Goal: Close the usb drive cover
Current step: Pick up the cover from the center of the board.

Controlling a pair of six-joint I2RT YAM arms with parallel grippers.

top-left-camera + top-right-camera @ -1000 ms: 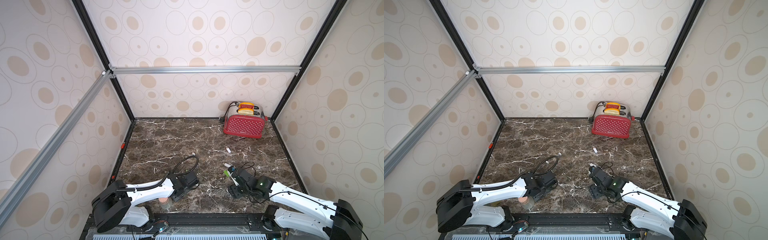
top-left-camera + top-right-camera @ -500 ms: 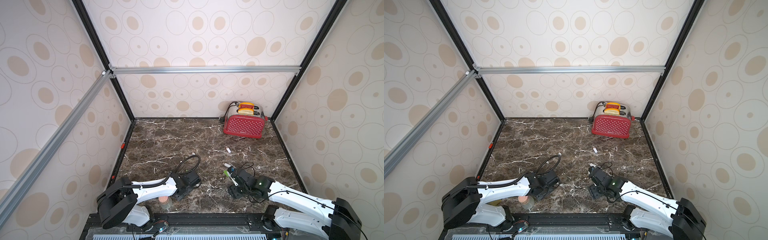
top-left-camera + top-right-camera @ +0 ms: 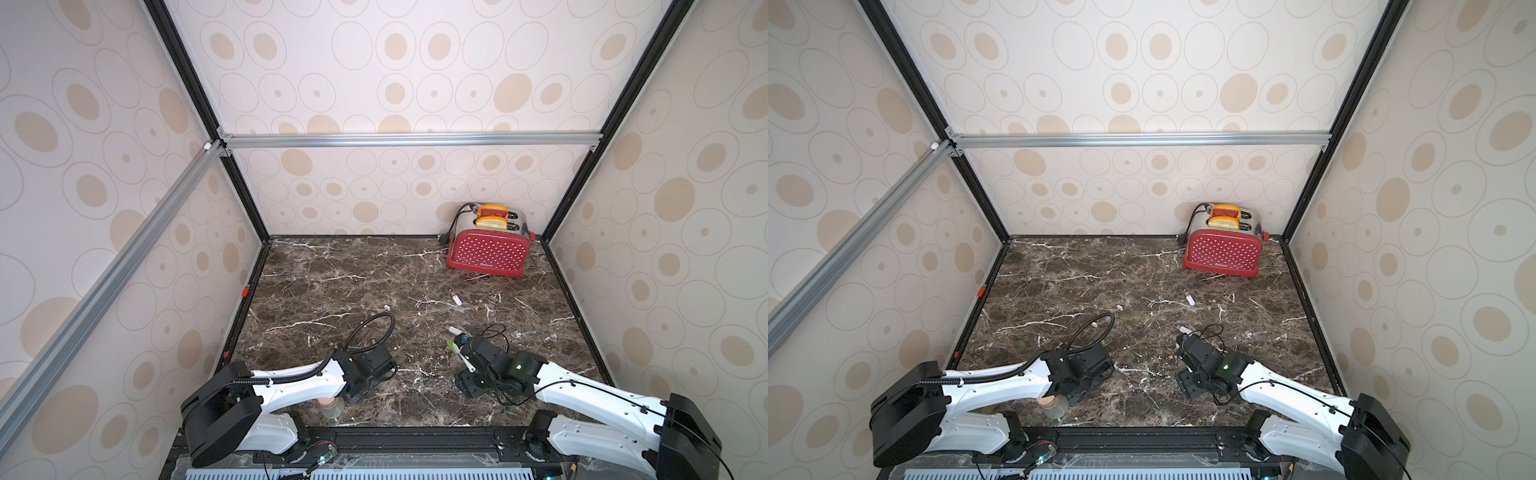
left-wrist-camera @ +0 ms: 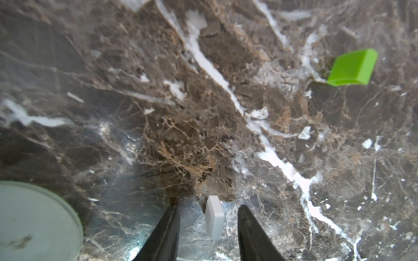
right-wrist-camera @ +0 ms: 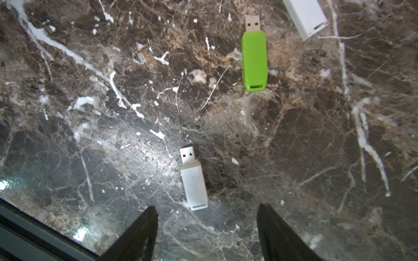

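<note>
USB drive (image 5: 193, 178), white, uncapped, metal plug bare, flat on the marble table (image 3: 332, 286) toward the front right. Far right corner: red toaster (image 3: 488, 249), yellow slices in its slots. Just in front and to the right of the white drive, right gripper (image 5: 208, 206), jaws wide, holding nothing. Low over the front left, left gripper (image 4: 208, 205), jaws narrow yet parted, gripping nothing, a gap on each side of the small white cap (image 4: 213, 217) between the fingertips. Close by that gripper, pale round jar lid (image 4: 34, 221). Beyond the white drive, green USB drive (image 5: 254, 61), plug likewise bare. Well apart from the white cap, green cap (image 4: 351, 69), on the marble.
</note>
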